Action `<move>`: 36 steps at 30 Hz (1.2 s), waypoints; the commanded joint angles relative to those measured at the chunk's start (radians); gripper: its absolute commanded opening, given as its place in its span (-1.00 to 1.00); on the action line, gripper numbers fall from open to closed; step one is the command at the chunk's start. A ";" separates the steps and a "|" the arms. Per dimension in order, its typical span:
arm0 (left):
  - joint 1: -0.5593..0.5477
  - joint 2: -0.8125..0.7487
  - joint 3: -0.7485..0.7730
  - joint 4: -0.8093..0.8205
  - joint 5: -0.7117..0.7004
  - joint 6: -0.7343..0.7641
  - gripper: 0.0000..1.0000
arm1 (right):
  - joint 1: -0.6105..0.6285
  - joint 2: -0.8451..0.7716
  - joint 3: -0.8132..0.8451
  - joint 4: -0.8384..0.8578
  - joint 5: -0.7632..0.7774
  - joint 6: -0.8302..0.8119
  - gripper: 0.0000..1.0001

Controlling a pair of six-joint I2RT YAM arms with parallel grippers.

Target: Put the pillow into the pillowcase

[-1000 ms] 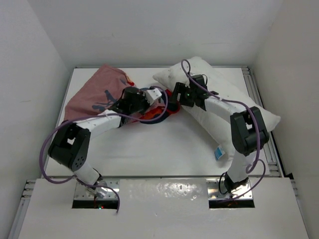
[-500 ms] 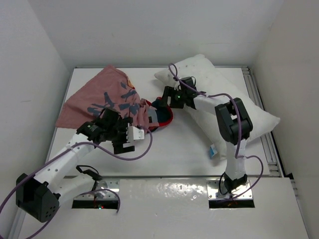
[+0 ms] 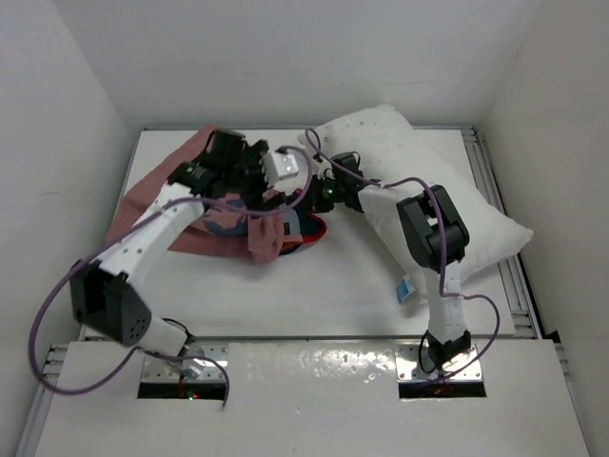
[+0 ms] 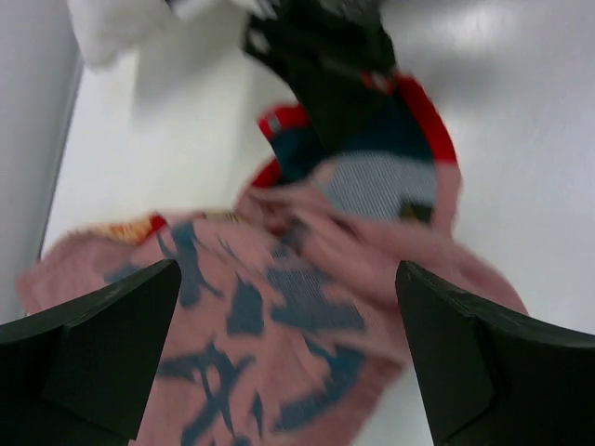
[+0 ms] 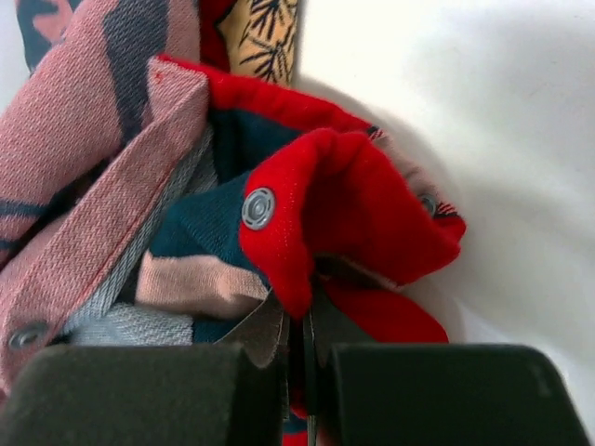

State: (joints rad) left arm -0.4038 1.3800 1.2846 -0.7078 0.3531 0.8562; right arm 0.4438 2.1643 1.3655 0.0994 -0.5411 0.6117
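1. Pillowcase (image 3: 262, 228) lies bunched on the table (image 3: 333, 276), dull pink reverse with dark blue print upward. Its long axis runs sideways, from the table's left side to a red-edged end at the right gripper (image 5: 299, 362).
2. The right gripper is pinched tight on that red hem, just below a snap button (image 5: 257, 207).
3. The left gripper (image 4: 286, 274) hangs over the crumpled cloth with jaws spread wide, holding nothing. The red end and the right gripper lie to the right of it.
4. The pillow (image 3: 428, 162) lies behind the right gripper, under its arm and outside the case. Its long axis runs diagonally, one corner pointing at the gripper and the far end toward the table's right edge.
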 commanded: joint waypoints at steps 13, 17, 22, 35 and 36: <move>0.011 0.415 0.211 0.014 0.081 -0.097 0.55 | -0.042 -0.262 -0.049 0.019 0.020 0.006 -1.00; 0.013 0.453 0.245 -0.008 0.112 -0.097 -0.70 | -0.065 -0.264 -0.043 0.014 -0.005 0.025 -1.00; 0.141 0.496 0.511 -0.053 0.152 -0.187 -1.00 | -0.203 -0.273 0.015 0.082 -0.004 0.141 -1.00; 0.200 0.055 0.305 -0.105 -0.005 0.392 -0.61 | -0.200 -0.363 -0.027 0.287 -0.010 0.164 -1.00; 0.186 0.009 0.215 -0.133 0.004 0.408 -0.44 | -0.180 -0.373 -0.076 0.304 -0.013 0.169 -1.00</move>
State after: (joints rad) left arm -0.1650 1.5146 1.6943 -0.7055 0.4099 1.0264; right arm 0.2379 1.8145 1.4345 0.3466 -0.5442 0.7681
